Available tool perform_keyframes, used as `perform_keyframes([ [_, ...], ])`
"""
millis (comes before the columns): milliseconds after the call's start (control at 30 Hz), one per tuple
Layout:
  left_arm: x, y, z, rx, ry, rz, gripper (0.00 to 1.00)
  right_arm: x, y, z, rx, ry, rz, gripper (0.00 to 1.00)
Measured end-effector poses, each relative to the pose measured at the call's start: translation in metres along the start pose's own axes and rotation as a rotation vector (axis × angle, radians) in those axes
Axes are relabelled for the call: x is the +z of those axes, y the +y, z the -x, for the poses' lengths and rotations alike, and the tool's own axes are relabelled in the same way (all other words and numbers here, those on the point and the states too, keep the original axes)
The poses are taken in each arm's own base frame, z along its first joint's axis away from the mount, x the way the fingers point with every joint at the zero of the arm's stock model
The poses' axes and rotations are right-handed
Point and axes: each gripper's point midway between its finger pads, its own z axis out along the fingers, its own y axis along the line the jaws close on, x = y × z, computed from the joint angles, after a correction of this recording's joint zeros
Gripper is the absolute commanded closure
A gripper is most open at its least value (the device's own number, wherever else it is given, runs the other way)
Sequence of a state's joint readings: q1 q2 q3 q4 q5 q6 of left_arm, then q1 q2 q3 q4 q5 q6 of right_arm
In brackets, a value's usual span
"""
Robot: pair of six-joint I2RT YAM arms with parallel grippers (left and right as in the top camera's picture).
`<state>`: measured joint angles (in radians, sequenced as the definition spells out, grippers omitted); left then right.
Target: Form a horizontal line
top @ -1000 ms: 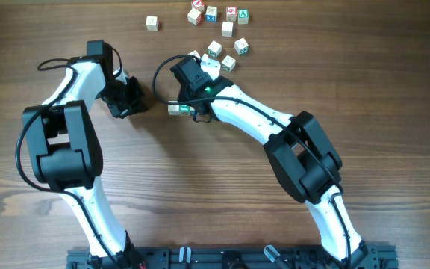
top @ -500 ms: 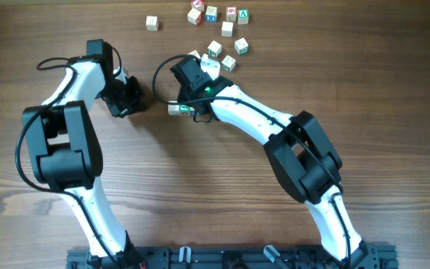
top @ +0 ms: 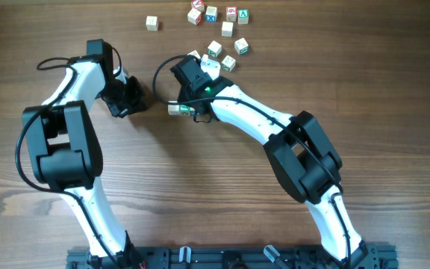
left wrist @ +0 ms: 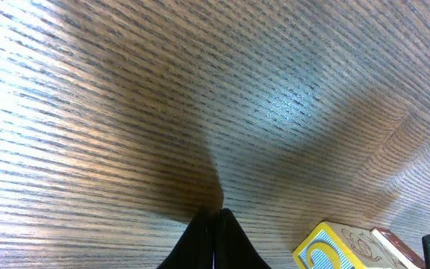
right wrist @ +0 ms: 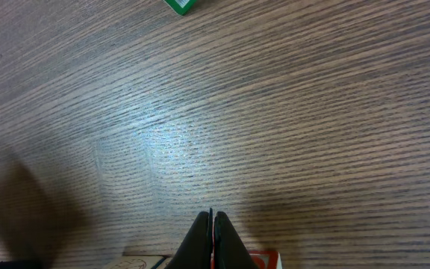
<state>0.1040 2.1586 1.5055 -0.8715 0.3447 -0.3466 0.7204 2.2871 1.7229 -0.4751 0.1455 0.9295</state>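
Observation:
The horizontal line [top: 176,109] shows in the overhead view as small pale cubes side by side at mid-table, one green-marked; its right end is hidden under my right arm. My right gripper [top: 195,114] stands shut over that end. In the right wrist view its shut fingertips [right wrist: 212,217] point at bare wood, with a red-marked cube [right wrist: 266,260] and a pale cube [right wrist: 142,262] just below them. My left gripper [top: 134,106] is shut, a little left of the row. In the left wrist view its tips [left wrist: 216,216] touch the table, with a yellow-marked cube [left wrist: 333,246] to their right.
Several loose letter cubes lie scattered at the back of the table, such as a single cube [top: 152,23] and a cluster [top: 228,28]. A green-marked cube corner [right wrist: 179,5] shows at the top edge of the right wrist view. The arm bases stand at the front edge.

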Motion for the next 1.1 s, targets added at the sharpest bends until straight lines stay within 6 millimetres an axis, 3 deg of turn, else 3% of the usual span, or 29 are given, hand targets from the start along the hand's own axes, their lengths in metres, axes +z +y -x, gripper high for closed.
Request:
perform_keyframes([
  [833,0.000,0.000,0.000,0.000,0.000,0.000,0.93,0.000,0.002,-0.002,0.000,0.014,0.013,0.95],
  [1100,0.000,0.000,0.000,0.000,0.000,0.000,0.95,0.000,-0.006,0.014,-0.002,-0.062,-0.027,0.95],
])
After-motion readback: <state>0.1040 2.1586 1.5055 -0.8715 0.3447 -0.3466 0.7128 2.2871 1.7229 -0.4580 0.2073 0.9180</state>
